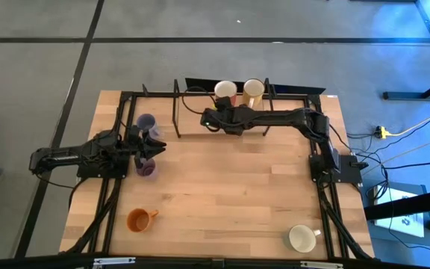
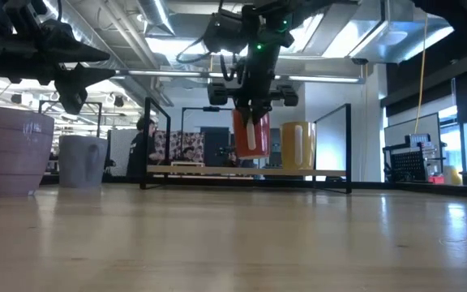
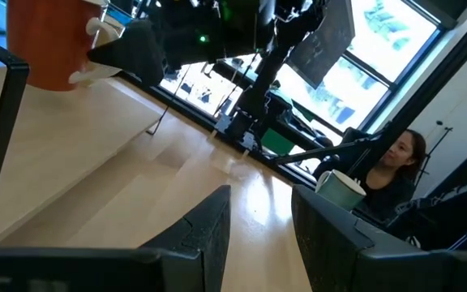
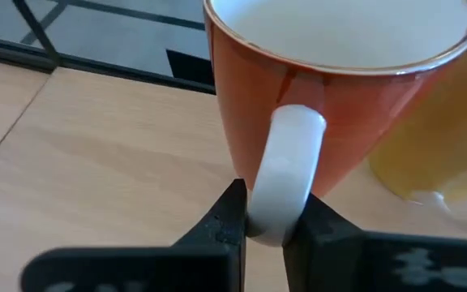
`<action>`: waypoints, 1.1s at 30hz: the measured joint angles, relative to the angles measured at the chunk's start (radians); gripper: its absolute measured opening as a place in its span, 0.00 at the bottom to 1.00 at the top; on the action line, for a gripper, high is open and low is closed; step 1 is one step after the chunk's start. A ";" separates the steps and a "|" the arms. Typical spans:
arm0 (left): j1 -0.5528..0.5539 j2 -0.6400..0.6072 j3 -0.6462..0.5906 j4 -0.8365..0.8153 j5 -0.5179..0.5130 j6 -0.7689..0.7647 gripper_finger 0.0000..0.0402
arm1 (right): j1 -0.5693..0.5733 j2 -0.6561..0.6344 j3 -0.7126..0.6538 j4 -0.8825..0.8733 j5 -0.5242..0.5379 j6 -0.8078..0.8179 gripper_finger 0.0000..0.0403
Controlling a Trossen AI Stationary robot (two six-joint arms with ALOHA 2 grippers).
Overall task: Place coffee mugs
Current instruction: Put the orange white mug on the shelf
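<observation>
Middle of surface (image 1: 230, 179) bare — wide passage between both arms. Far edge crowded: black frame uprights (image 1: 177, 104), yellow mug (image 1: 253, 91) just beside reddish mug (image 1: 225, 91) pinched by its handle in right hand (image 1: 216, 118). Left side tight — two purple mugs (image 1: 146, 123) flank left hand (image 1: 152, 146). Orange mug (image 1: 141, 219), cream mug (image 1: 302, 237) near front corners.

It looked like a robotics lab in an open industrial office. Exposed ceiling ducts (image 2: 160, 32) and large windows (image 3: 396, 49) showed beyond the wooden table (image 1: 222, 187), and cables (image 1: 394, 142) trailed over grey floor (image 1: 36, 75). A person (image 3: 392, 166) sat nearby.
</observation>
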 joint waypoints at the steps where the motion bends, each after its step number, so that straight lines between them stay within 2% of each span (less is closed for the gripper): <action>1: 0.000 0.000 0.000 0.000 0.000 0.000 0.31 | -0.004 0.000 0.000 -0.005 -0.003 0.001 0.07; 12: 0.000 0.000 0.000 -0.009 -0.001 0.000 0.31 | -0.031 0.033 -0.001 -0.018 -0.028 0.050 0.07; 22: 0.000 0.000 0.000 -0.020 0.000 0.001 0.31 | -0.039 0.044 0.000 -0.023 -0.004 0.079 0.08; 33: 0.000 0.000 0.000 -0.020 0.000 0.000 0.31 | -0.039 0.048 0.000 -0.028 0.003 0.079 0.14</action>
